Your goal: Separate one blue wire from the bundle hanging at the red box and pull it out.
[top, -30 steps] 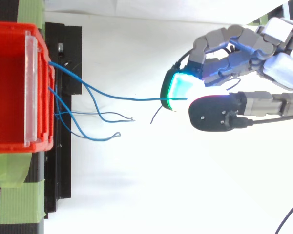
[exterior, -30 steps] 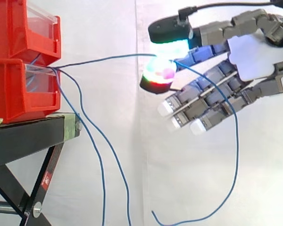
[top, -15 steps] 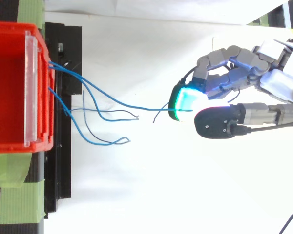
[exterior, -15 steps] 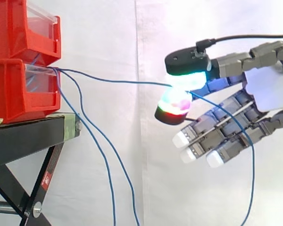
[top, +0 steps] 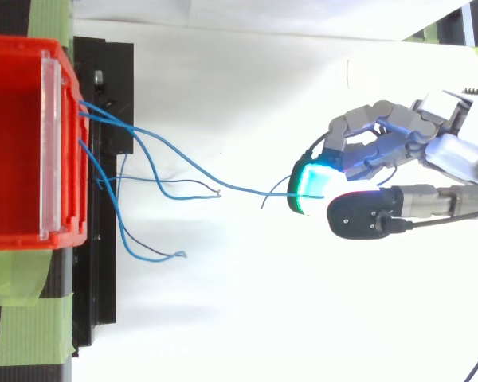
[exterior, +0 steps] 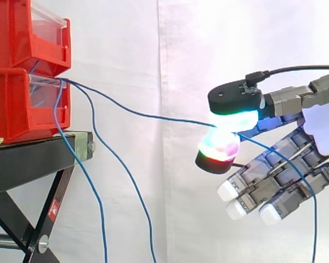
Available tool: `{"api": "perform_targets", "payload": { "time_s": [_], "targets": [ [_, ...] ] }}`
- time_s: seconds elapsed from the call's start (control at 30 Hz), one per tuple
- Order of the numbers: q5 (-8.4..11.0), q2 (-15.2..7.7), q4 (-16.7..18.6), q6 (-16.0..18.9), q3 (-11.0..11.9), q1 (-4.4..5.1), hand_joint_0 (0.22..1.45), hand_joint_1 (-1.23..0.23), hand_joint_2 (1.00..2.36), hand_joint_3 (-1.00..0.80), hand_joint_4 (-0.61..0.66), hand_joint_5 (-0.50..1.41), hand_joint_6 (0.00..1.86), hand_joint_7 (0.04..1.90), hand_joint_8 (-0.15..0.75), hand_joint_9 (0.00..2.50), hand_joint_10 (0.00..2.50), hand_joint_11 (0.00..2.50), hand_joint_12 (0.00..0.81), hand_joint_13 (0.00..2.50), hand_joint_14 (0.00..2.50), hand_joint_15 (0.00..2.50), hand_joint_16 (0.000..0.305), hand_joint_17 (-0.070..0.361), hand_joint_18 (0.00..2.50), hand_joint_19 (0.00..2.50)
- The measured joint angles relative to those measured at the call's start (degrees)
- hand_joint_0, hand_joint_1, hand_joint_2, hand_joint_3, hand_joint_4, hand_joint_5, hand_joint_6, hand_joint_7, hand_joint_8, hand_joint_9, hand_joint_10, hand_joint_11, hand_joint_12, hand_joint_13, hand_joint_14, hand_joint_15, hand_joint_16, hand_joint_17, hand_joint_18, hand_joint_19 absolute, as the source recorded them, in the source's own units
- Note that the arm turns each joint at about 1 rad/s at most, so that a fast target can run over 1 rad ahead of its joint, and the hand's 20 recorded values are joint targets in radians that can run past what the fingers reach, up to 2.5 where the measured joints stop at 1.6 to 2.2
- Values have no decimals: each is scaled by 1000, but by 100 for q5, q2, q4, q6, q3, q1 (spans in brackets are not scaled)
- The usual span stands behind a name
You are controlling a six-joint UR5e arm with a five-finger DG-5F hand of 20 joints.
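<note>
A robot hand pinches one blue wire between glowing pads, the strand stretched from the red box. The other wires hang beside the black stand.

Black stand on crossed legs; lower red bin sits on top, upper red bin stacked on it; green tape beside bin base
</note>
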Motion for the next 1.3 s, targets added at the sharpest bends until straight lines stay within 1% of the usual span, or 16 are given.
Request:
{"api": "perform_targets", "payload": {
  "time_s": [0.17,0.23,0.33,0.5,0.77,1.0,1.3],
  "targets": [
    [-4,3,-128,55,-12,29,600,-852,1001,-8,-304,-80,871,1035,329,773,11,366,459,495,10,415,61,136,691,385],
    [-9,4,-157,94,-59,41,600,-852,1002,-8,-304,-80,871,1035,329,773,11,359,459,496,10,412,61,136,691,381],
    [-13,5,-90,180,-200,71,600,-851,1002,-8,-305,-80,871,1036,329,773,9,360,458,496,10,409,61,136,690,382],
    [-4,6,130,280,-394,123,600,-852,1002,-8,-306,-80,871,1035,330,771,9,351,459,495,11,406,61,136,690,381],
    [-6,6,188,478,-610,164,600,-852,1002,-8,-303,-81,871,1032,326,769,9,347,457,494,11,414,61,136,693,381],
    [0,6,170,576,-651,173,601,-852,1002,-7,-308,-81,871,1034,327,767,9,339,457,495,10,408,60,136,696,392],
    [-2,2,130,552,-653,175,601,-852,1003,-9,-310,-81,871,1036,326,765,9,335,456,494,10,415,60,136,696,385]
  ]
}}
